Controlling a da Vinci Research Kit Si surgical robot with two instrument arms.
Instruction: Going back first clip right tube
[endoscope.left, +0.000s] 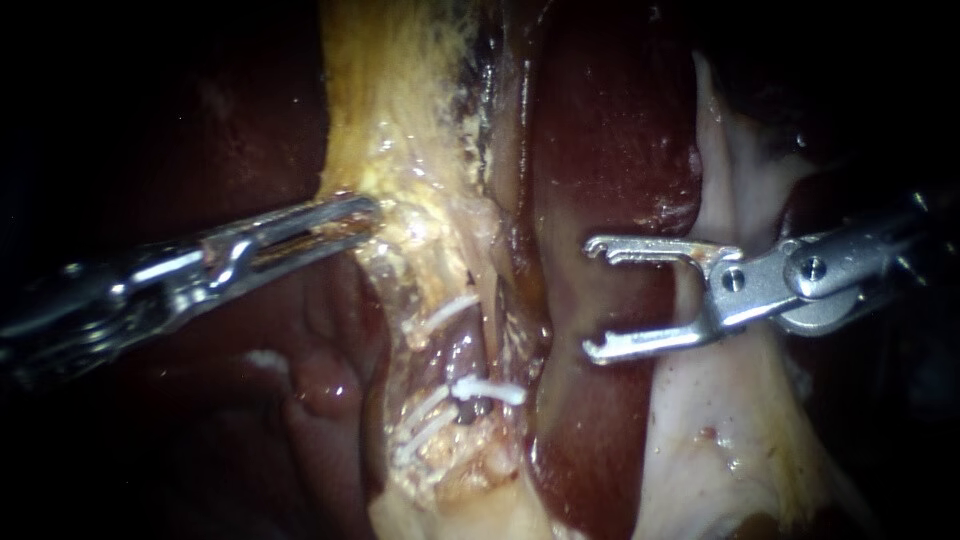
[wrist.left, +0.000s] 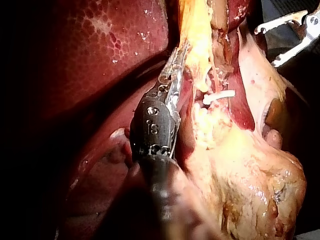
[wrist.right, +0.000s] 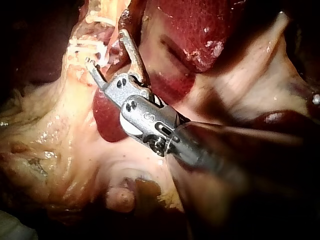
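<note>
- My right tool (endoscope.left: 592, 297) stood wide open and empty over the liver (endoscope.left: 610, 140), just right of the clip (endoscope.left: 488, 390) crossing the tube (endoscope.left: 462, 352). If I withdrew carelessly, its hooked lower tip could have scraped the liver.
- My left tool (endoscope.left: 345, 215) was closed on yellow tissue (endoscope.left: 400, 150). A harder pull there might have torn it or strained the clip.
- Drifting toward the tube, my open jaws could have snagged the clip loose.

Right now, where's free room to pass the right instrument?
Endoscope view. Free: the bare liver strip between the yellow tissue and the pale tissue, above the open jaws of the right instrument; also the pale tissue below it. Crowded: the white clips under the yellow tissue, near the left instrument.
</note>
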